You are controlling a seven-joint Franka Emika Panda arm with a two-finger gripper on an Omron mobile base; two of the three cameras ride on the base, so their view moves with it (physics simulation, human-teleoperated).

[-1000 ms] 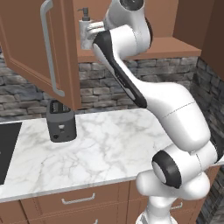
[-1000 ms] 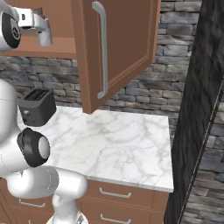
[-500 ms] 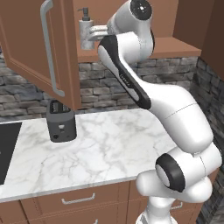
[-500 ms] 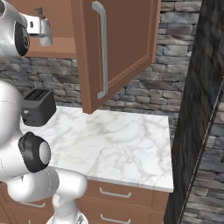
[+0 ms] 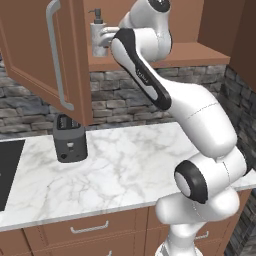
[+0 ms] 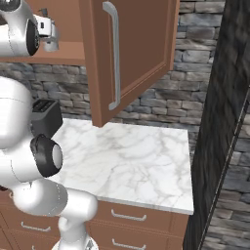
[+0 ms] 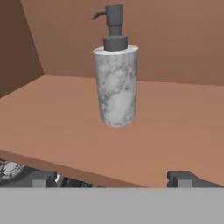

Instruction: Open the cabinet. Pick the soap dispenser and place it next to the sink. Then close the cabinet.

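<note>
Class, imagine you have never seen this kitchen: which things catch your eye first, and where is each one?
First comes the big white robot arm, rising from the lower right of the left base view up into the open cabinet. There the marbled grey soap dispenser stands upright on the shelf, with the gripper open just before it, not touching it. Below, a dark toaster sits on the marble counter.

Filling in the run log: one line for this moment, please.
cabinet: doors open | soap dispenser: upright on shelf, untouched | end effector: open, facing dispenser, short of it
</note>
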